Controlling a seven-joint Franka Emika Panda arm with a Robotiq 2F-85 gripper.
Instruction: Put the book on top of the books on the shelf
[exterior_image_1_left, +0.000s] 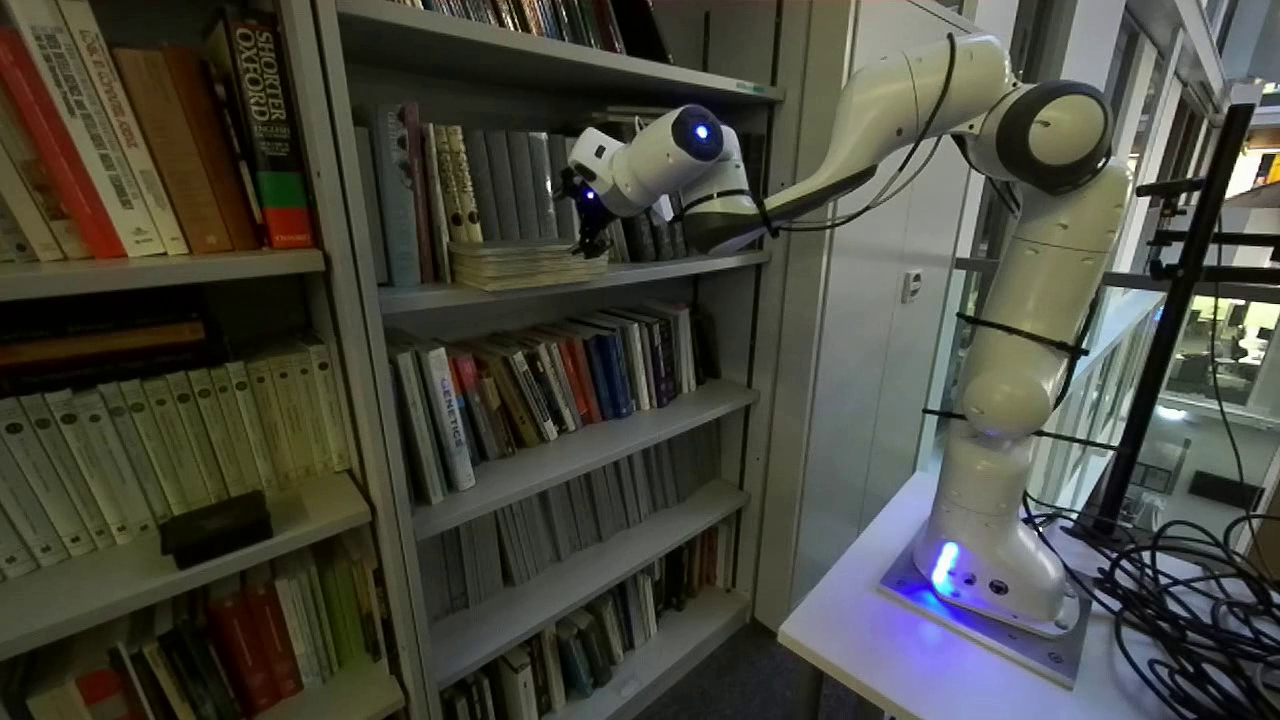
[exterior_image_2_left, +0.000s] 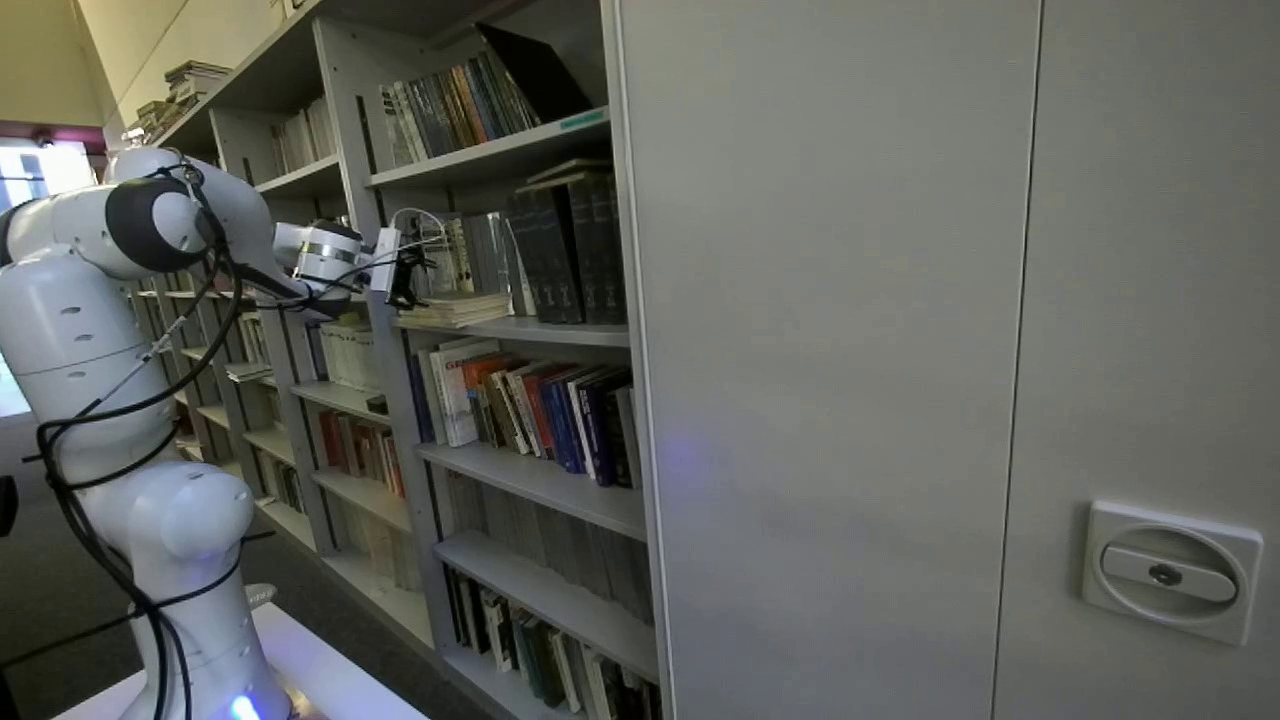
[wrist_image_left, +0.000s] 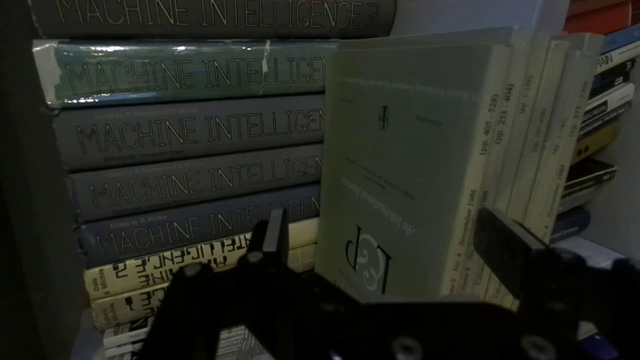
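Note:
A flat stack of thin pale green-cream books (exterior_image_1_left: 520, 268) lies on the grey metal shelf (exterior_image_1_left: 690, 267), in front of the upright row of books (exterior_image_1_left: 510, 185). The stack (exterior_image_2_left: 455, 311), the row (exterior_image_2_left: 483, 245) and the shelf (exterior_image_2_left: 570, 333) also show in an exterior view. My gripper (exterior_image_1_left: 590, 222) is at the stack's end near its top. In the wrist view, turned sideways, my gripper (wrist_image_left: 385, 227) is open and empty, and the top book's green cover (wrist_image_left: 395, 165) shows between and beyond its fingers. Whether a finger touches the stack I cannot tell.
Dark thick volumes (exterior_image_2_left: 580, 250) stand at the shelf's right end, with flat books (exterior_image_2_left: 567, 170) lying on top. Another board (exterior_image_1_left: 560, 50) runs above and a fuller shelf (exterior_image_1_left: 600, 430) below. A lighter bookcase (exterior_image_1_left: 160, 265) and a cabinet wall (exterior_image_2_left: 830, 350) flank this bookcase.

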